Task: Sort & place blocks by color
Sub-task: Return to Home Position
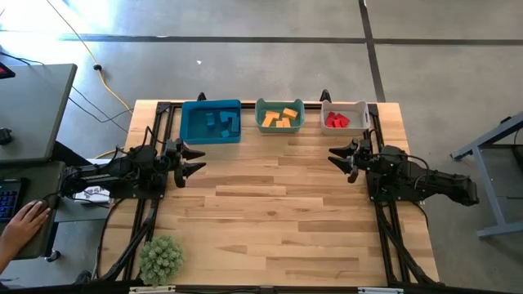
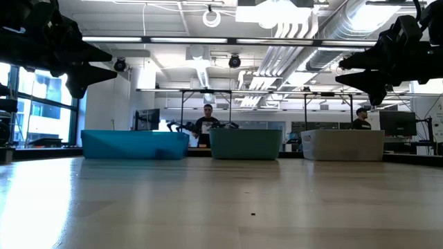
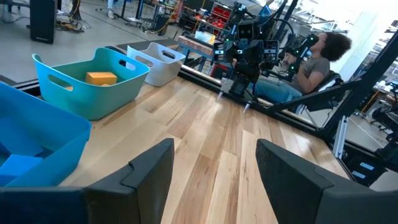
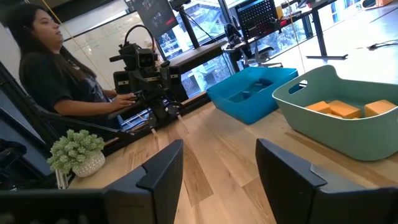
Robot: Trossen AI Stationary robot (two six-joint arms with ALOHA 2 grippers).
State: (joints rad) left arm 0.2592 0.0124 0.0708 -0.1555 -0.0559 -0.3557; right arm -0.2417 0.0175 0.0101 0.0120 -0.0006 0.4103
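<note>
Three bins stand in a row along the table's far edge. The blue bin (image 1: 211, 121) holds blue blocks (image 1: 222, 122). The teal bin (image 1: 279, 115) holds orange blocks (image 1: 279, 118), also seen in the right wrist view (image 4: 345, 108). The white bin (image 1: 344, 118) holds red blocks (image 1: 337, 121). My left gripper (image 1: 194, 160) hovers open at the table's left side, near the blue bin. My right gripper (image 1: 337, 158) hovers open at the right side, near the white bin. Neither holds anything.
A small potted plant (image 1: 161, 257) sits at the table's near left corner. A person's hand (image 1: 24, 219) rests at a desk left of the table. People sit beyond the table's left and right sides in the wrist views. The bare wooden middle of the table (image 1: 278, 204) lies between the arms.
</note>
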